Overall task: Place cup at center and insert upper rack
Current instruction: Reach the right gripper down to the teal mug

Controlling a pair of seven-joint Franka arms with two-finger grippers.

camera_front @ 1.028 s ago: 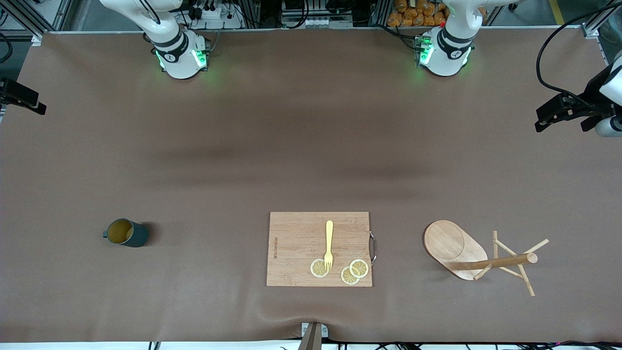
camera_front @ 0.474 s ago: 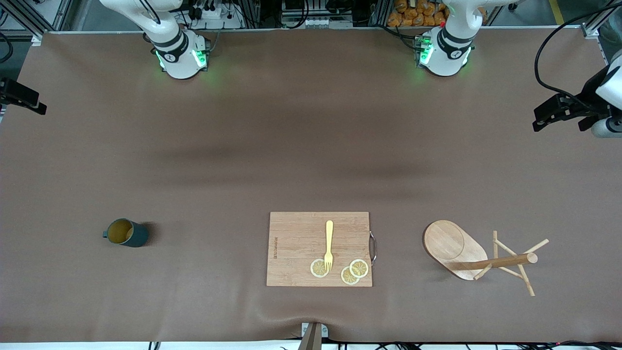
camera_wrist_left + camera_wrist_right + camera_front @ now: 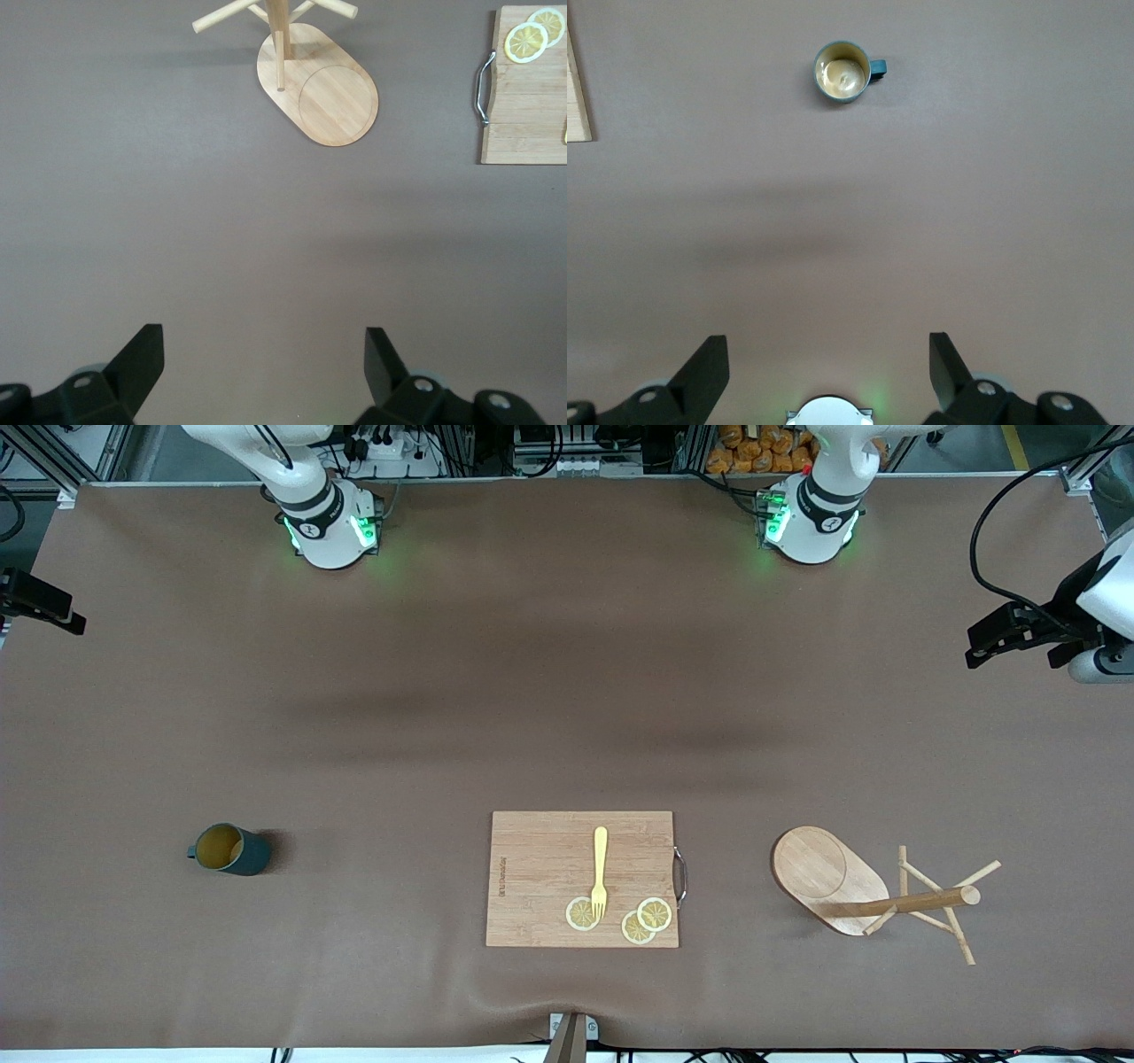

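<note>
One smooth teal cup [image 3: 232, 849]; bamboo upper rack [image 3: 873, 892] upright.

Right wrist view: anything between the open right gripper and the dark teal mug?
No. In the right wrist view only bare brown table lies between the open right gripper and the dark teal cylindrical mug with yellow inside.

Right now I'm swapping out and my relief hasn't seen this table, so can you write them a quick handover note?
Left gripper: open, empty, over bare table at its arm's end.
Right gripper: open, empty, over bare table.
Cup: upright toward the right arm's end, untouched.
Upper rack: on the table toward the left arm's end, standing upright.
Cutting board between them holds a fork and lemon slices.
Done: nothing. Left: centre the cup, insert the rack.
</note>
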